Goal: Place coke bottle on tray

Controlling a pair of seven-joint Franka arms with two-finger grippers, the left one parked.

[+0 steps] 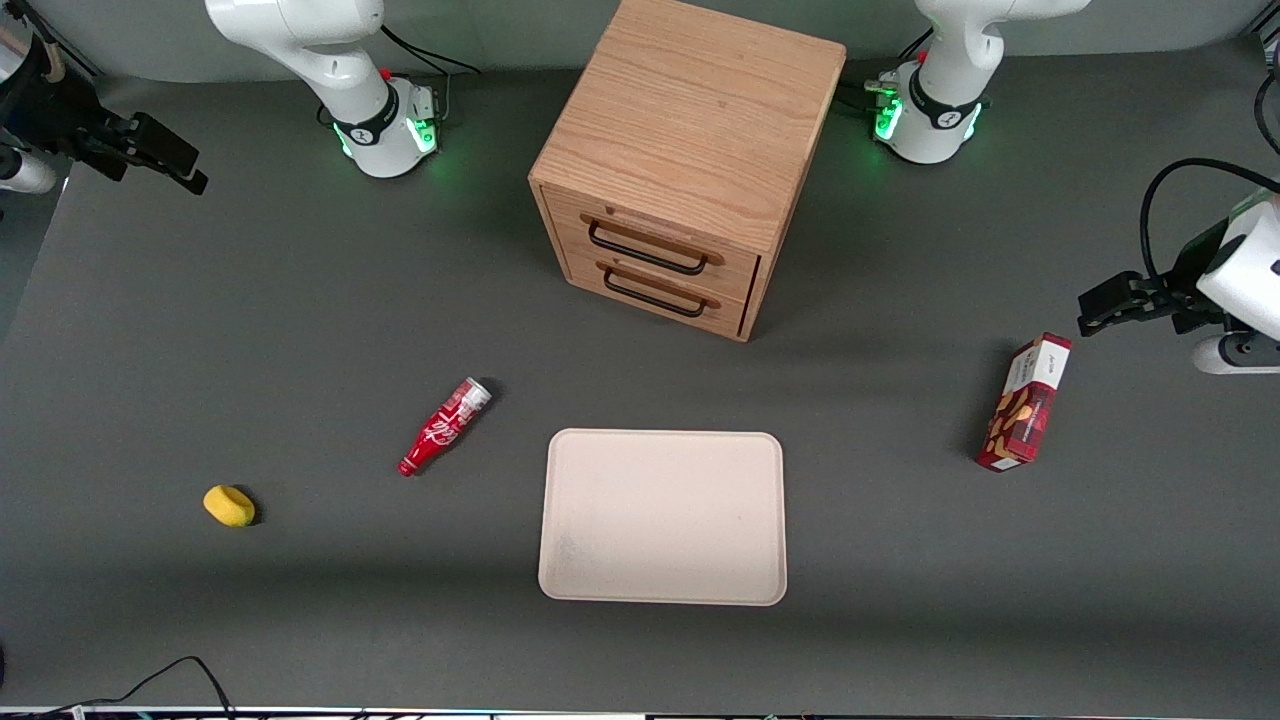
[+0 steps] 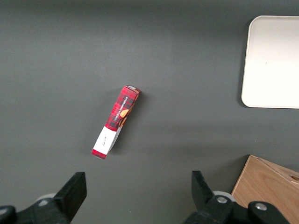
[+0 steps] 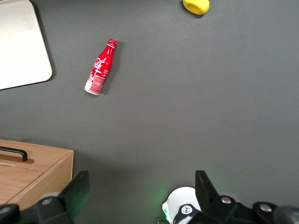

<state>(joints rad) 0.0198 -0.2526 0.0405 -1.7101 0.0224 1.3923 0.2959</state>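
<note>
One slim glossy coke bottle (image 1: 445, 425); gripper (image 1: 150, 150) aloft.

I see a dark grey table (image 1: 200, 300) under even light, with a wooden two-drawer cabinet (image 1: 690, 150) standing on it

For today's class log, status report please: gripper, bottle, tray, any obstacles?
Gripper open, high above the table, holding nothing. Coke bottle lying on its side beside the tray. Nothing between them.
</note>
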